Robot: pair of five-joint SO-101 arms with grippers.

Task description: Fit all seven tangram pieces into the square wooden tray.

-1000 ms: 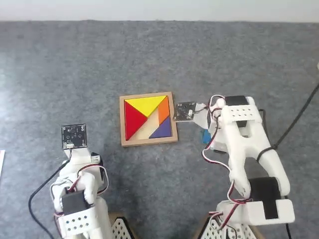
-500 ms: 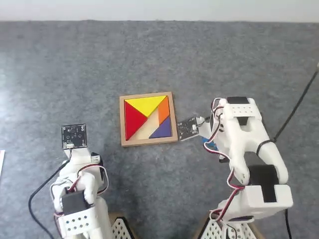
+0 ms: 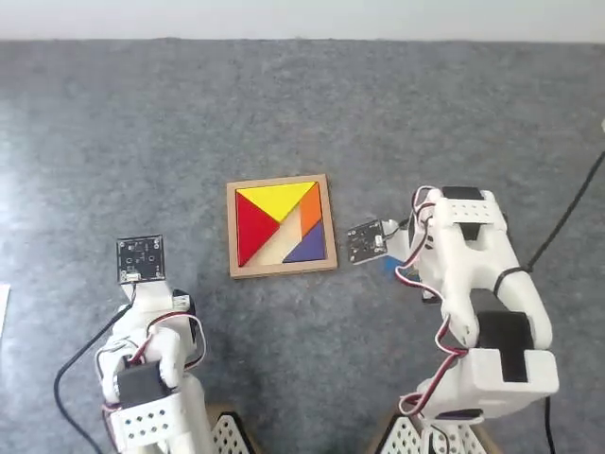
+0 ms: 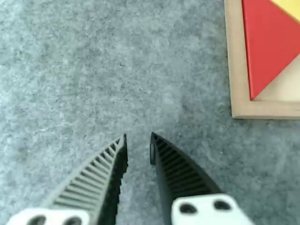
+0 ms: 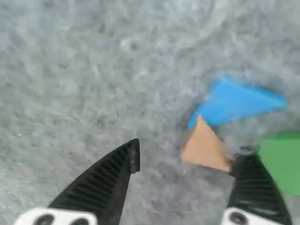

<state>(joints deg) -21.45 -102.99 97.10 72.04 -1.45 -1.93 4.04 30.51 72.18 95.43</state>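
left gripper (image 4: 138, 140) hangs over grey carpet (image 4: 70, 56) near the tray corner, fingers almost closed and holding nothing. the square wooden tray (image 3: 232, 227) seats 4 pieces: red triangle (image 3: 250, 227), yellow triangle (image 3: 279, 199), orange piece (image 3: 310, 213) and purple triangle (image 3: 307, 248). bare wood remains. the step looks like fetching piece 5. right gripper (image 5: 190, 154) is spread wide and empty, straddling a tan triangle (image 5: 205, 147) beside a blue piece (image 5: 236, 101) and a green piece (image 5: 281, 161). next: lower and close squarely.

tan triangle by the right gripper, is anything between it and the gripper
Nothing visible does. The tan triangle lies on the carpet inside the open right gripper. The blue piece meets one of its corners and the green piece lies beside it, neither in the gap.
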